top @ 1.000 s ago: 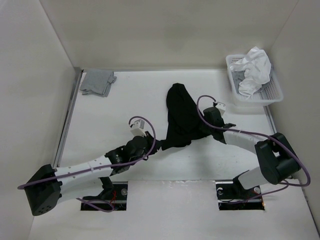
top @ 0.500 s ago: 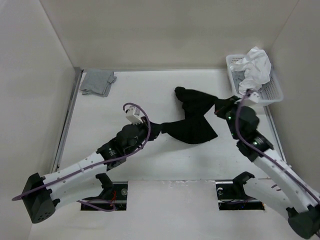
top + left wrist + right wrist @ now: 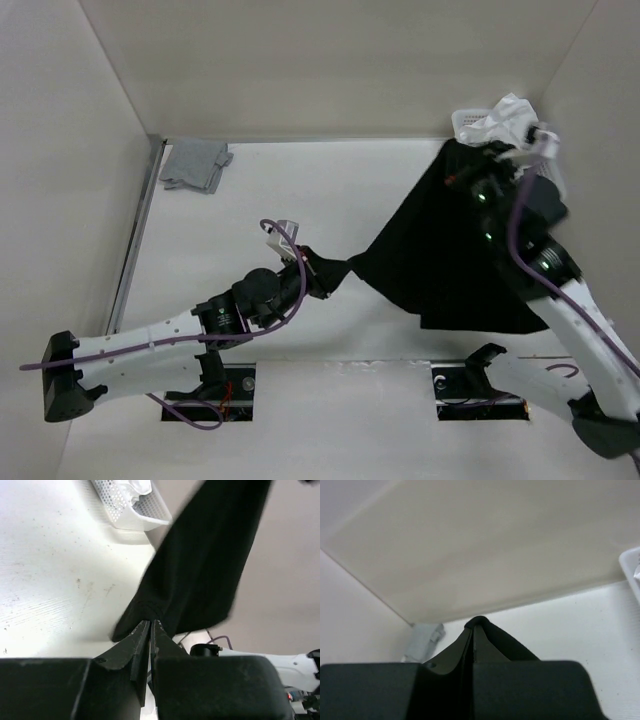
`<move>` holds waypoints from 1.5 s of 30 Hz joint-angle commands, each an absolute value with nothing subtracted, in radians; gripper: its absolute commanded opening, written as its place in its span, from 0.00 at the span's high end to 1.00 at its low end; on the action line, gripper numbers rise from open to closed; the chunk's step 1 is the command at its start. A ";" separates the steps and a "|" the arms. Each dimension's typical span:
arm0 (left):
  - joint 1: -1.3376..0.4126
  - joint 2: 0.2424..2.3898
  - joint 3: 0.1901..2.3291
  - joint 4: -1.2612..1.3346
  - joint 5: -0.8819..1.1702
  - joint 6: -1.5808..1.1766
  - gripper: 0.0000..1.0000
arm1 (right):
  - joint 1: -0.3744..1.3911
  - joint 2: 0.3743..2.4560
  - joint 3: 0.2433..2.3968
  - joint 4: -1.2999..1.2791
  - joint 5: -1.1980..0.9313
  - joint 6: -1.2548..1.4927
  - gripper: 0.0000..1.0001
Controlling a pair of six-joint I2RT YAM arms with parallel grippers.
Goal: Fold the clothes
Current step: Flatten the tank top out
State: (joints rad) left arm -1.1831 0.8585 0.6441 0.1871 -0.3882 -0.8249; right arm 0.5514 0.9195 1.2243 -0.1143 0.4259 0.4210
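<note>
The black T-shirt (image 3: 440,250) hangs stretched between my two grippers above the table's right half. Raised near the middle, my left gripper (image 3: 322,272) is shut on one bunched end of it; in the left wrist view the jaws (image 3: 151,625) meet on the black fabric (image 3: 205,560), which rises away to the upper right. Raised high at the back right, my right gripper (image 3: 462,165) is shut on the shirt's upper corner. The right wrist view shows a fold of black cloth (image 3: 479,622) pinched at the fingertips. The shirt's lower edge droops toward the front right.
A white basket (image 3: 470,122) holding a white garment (image 3: 510,118) stands at the back right, partly behind my right arm. A small grey cloth (image 3: 195,165) lies at the back left. White walls close the table on three sides.
My right gripper shut on the shirt and lifted it up and to the back right, spreading the fabric out. The left gripper kept its hold and shifted slightly right.
</note>
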 commanded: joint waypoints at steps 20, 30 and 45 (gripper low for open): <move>-0.547 0.341 0.270 -0.208 -0.339 -1.085 0.74 | 0.631 1.812 1.572 -0.111 0.076 0.417 0.69; -0.479 0.647 0.287 -0.247 -0.262 -0.902 0.74 | 0.605 1.388 0.833 0.020 0.198 0.551 0.89; -1.088 1.296 0.613 -0.268 -0.693 -0.690 0.75 | 0.599 1.273 0.677 0.109 0.147 0.583 0.77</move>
State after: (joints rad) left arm -1.0668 1.2041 0.5556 -0.2626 -0.5701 -0.7506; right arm 0.6018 1.3228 0.7033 0.0383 0.1577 0.5674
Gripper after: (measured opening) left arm 0.238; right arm 0.229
